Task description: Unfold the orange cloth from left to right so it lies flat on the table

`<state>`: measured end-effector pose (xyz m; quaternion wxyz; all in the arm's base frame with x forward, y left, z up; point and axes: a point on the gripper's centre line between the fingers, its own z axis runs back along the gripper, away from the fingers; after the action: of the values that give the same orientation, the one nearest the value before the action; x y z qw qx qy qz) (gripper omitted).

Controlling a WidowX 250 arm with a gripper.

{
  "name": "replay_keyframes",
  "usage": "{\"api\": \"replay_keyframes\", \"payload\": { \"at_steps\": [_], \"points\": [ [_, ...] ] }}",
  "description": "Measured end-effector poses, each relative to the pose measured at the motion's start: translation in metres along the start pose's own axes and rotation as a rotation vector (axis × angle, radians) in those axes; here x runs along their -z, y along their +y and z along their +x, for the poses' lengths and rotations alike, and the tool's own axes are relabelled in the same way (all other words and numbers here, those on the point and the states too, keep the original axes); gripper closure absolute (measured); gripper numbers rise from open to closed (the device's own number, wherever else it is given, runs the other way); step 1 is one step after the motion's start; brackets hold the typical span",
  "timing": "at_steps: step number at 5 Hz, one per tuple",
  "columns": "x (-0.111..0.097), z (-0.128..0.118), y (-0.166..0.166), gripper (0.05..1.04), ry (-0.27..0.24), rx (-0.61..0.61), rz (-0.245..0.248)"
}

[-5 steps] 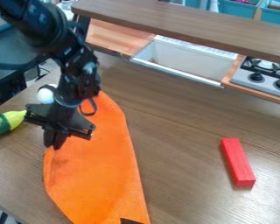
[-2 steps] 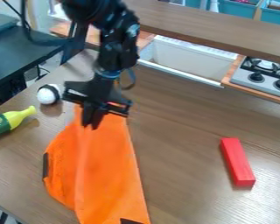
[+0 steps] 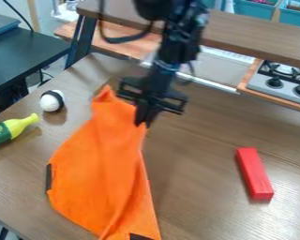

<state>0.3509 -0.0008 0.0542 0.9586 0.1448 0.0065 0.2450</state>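
Near the front of the brown wooden worktop (image 3: pixel 196 201), can see the broad lower part of an orange fabric cloth (image 3: pixel 102 168), spread low with soft folds, probably kept in place by its own weight while hanging from the grip higher up. Can also pick out 2 dark patches on it, 1 at the near end (image 3: pixel 140 237) and 1 on the left edge (image 3: pixel 48 177), likely sewn on. Off to the right, well apart from the cloth, find a red rectangular block (image 3: pixel 254 173), lying flat on a long face and so unlikely to roll. At the far left, see a green and yellow plastic bottle (image 3: pixel 15 127) on its side, then a white ball with a black band (image 3: pixel 52 101) just beyond, both out of the cloth's way.

Farther back, reach the black end effector (image 3: pixel 142 123), pointing down. Looks clamped on the cloth, together on its right-hand edge near the top, presumably because a thin edge pinches more readily than flat fabric. Relative to that grip, lies touching at the tips, mostly below and towards the camera, with a pointed corner (image 3: pixel 105 93) farther back on the left. Beyond, see a grey toy stove (image 3: pixel 265 85).
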Motion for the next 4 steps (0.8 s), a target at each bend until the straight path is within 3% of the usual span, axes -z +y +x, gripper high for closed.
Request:
{"api": "replay_keyframes", "payload": {
  "at_steps": [1, 2, 3, 4],
  "points": [
    [-0.004, 0.008, -0.034, 1.024, 0.033, 0.003, 0.006],
    [-0.016, 0.016, -0.074, 1.024, 0.029, 0.006, -0.001],
    [-0.016, 0.018, -0.104, 1.024, 0.023, 0.02, 0.005],
    [-0.002, 0.02, -0.122, 1.024, 0.008, 0.017, 0.022]
  ]
}}
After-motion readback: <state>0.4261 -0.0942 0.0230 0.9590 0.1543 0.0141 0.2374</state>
